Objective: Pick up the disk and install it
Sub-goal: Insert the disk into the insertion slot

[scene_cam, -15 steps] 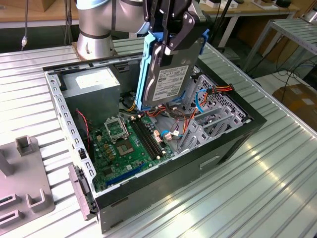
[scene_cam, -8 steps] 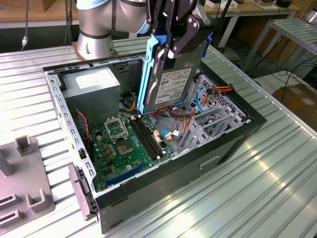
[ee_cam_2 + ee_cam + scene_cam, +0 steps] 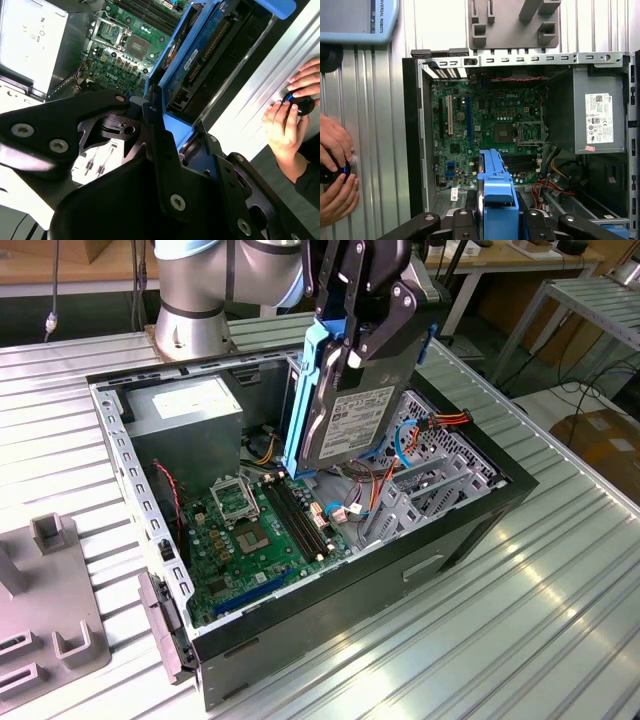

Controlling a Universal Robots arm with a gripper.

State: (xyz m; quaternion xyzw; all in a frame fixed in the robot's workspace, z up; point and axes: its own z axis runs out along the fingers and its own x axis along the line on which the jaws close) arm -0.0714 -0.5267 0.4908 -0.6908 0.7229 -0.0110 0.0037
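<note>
The disk [image 3: 352,420] hangs on edge above the open computer case [image 3: 128,465], its white label facing the exterior camera and its blue bracket [image 3: 300,405] along the edges. My gripper [image 3: 355,335] is shut on the disk's upper end, black fingers [image 3: 388,320] on both faces. The lower end of the disk is just over the motherboard [image 3: 250,530], near the middle of the case. In both wrist views the blue bracket [image 3: 182,60] [image 3: 495,185] sticks out from between my gripper's fingers [image 3: 157,132], with the disk's circuit-board side [image 3: 212,47] visible only in the second.
A grey power supply box [image 3: 185,405] fills the case's back corner. Metal bays and red, orange and blue cables [image 3: 435,455] lie at the exterior view's right. A grey fixture [image 3: 50,615] stands beside the case. A person's hands [image 3: 335,172] rest on a small black device on the ribbed table.
</note>
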